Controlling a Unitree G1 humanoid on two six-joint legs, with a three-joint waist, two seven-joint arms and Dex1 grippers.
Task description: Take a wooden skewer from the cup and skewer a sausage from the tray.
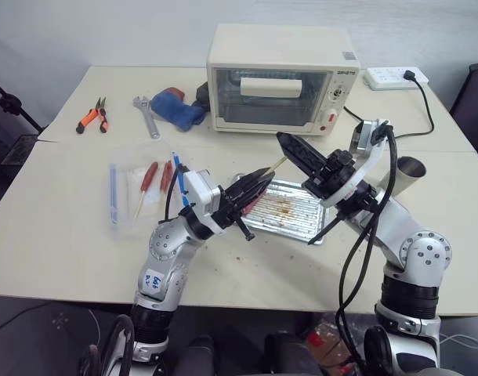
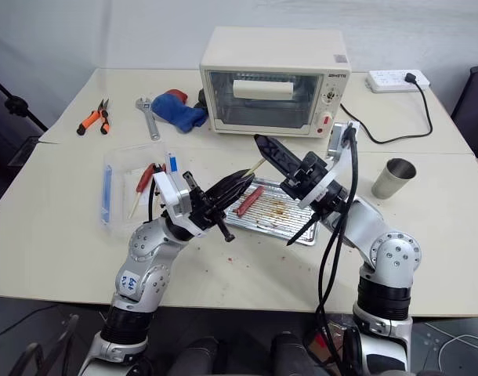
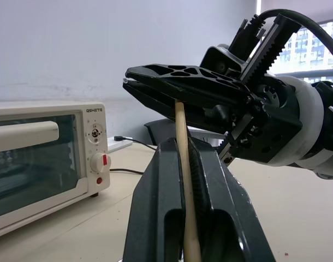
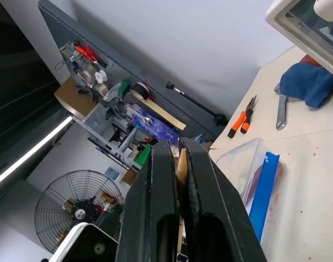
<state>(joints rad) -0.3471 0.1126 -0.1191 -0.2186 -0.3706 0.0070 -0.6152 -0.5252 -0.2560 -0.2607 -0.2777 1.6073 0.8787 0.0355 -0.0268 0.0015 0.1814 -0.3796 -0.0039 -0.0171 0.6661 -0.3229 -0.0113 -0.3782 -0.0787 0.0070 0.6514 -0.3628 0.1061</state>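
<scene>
**Both grippers on one skewer above the tray**

Left gripper (image 2: pixel 237 183) is clamped on the wooden skewer (image 2: pixel 255 166), its two black fingers pinched tight on the lower stretch of the stick; the left wrist view shows the pale shaft running up between them. That two-handed hold looks like a handover, or a way to steady so thin a stick before it is aimed at the meat.

Going left to right across the table: orange-handled pliers (image 1: pixel 91 118) and a wrench (image 1: pixel 147 116) lie at the far left, with a blue cloth (image 1: pixel 176 109) just beside them. Nearer is a clear plastic box (image 1: pixel 123 193) with blue strips, holding two red sausages on sticks (image 1: pixel 157 179), which are not the target. Next comes the left gripper, raised over the near left end of the tray (image 2: pixel 290 223).

In the middle, the skewer is in the air, slanting up and to the right between the two grippers. It is very thin, straight and pale. Below it, the sausage (image 2: pixel 249 200) lies loose on the ridged tray, small, smooth and dark red, well apart from the skewer. The tray is shiny silver with brown grease marks. A cream toaster oven (image 1: pixel 280 78) stands behind it.

To the right, the right gripper (image 2: pixel 266 146) is closed on the skewer's upper end, pointing back toward the left gripper. Further right, the grey-beige cup (image 2: pixel 393 178) stands upright. A white power strip (image 1: pixel 395 77) lies at the far right.
</scene>
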